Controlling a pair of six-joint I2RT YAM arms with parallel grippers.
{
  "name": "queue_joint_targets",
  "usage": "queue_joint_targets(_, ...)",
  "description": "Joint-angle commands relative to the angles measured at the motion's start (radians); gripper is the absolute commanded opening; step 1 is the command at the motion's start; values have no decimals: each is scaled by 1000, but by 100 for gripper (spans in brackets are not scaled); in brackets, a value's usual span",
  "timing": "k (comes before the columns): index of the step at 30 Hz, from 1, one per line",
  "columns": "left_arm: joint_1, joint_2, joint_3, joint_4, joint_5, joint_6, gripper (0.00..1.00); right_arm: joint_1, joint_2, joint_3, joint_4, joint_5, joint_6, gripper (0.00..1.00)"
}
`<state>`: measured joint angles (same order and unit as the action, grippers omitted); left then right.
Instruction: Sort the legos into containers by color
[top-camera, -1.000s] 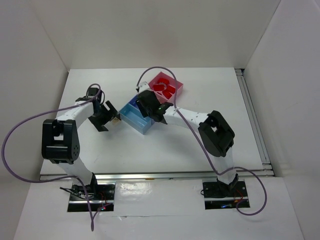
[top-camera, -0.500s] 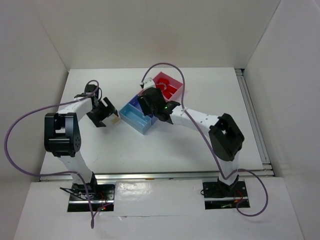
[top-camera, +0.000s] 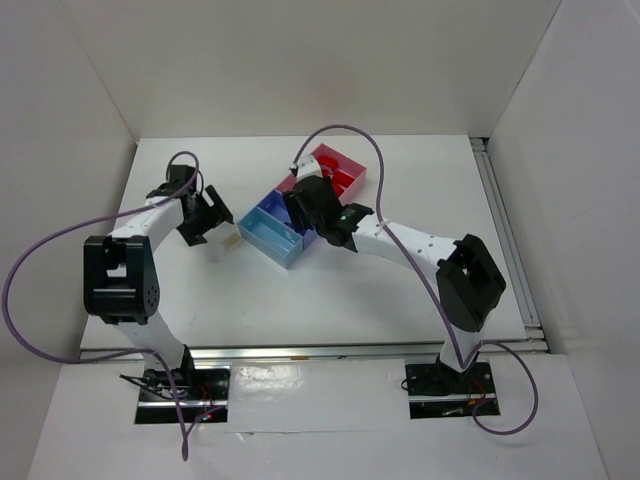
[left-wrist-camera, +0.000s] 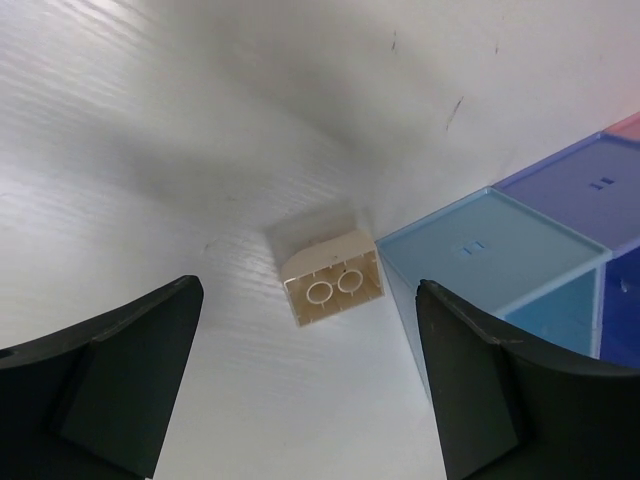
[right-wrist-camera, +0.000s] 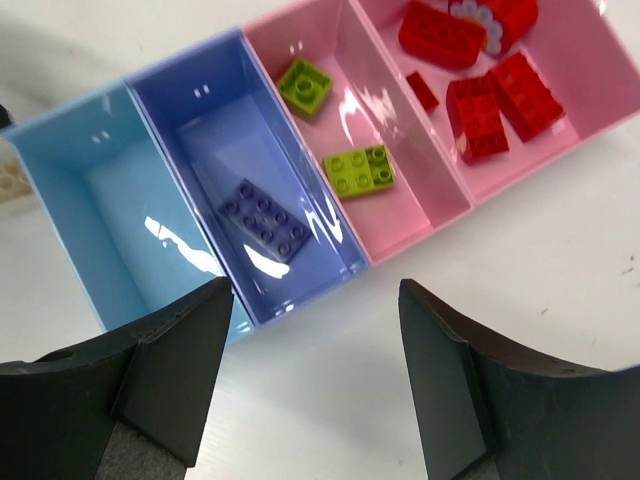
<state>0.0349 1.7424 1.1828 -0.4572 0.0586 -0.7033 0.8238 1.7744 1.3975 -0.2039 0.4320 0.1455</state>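
A tan lego (left-wrist-camera: 332, 278) lies on its side on the white table, just left of the end light-blue tray (left-wrist-camera: 490, 245). My left gripper (left-wrist-camera: 308, 335) hangs open just short of it, one finger on each side and neither touching. The containers (right-wrist-camera: 300, 150) form one row. A dark purple lego (right-wrist-camera: 265, 222) lies in the purple-blue tray, two lime-green legos (right-wrist-camera: 358, 168) in the near pink tray, and several red legos (right-wrist-camera: 480, 90) in the far pink tray. My right gripper (right-wrist-camera: 315, 305) is open above the table at the trays' near edge, holding nothing.
From above, the left gripper (top-camera: 212, 222) is left of the tray row (top-camera: 270, 235) and the right gripper (top-camera: 305, 205) hangs over it. Purple cables loop over both arms. A metal rail (top-camera: 505, 230) runs along the table's right edge, and white walls enclose three sides.
The right gripper has opened and its arm has lifted it higher. The left gripper has shifted slightly toward the far left.
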Motion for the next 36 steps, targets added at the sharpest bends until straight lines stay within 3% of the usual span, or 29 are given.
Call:
queue_joint_targets(1, -27, -113, 9, -50, -143, 24, 100, -5, -67, -23, -34, 14, 29, 74)
queue_joint_targets(7, -134, -196, -58, -140, -296, 5, 100, -5, -76, -58, -25, 1, 71, 74)
queue_joint_targets(18, -197, -121, -118, -127, -319, -21, 100, -5, -125, -124, -6, -10, 92, 74)
queue_joint_targets(36, -391, 118, 175, -185, -388, 33, 100, -63, -225, -173, -37, 45, 123, 74)
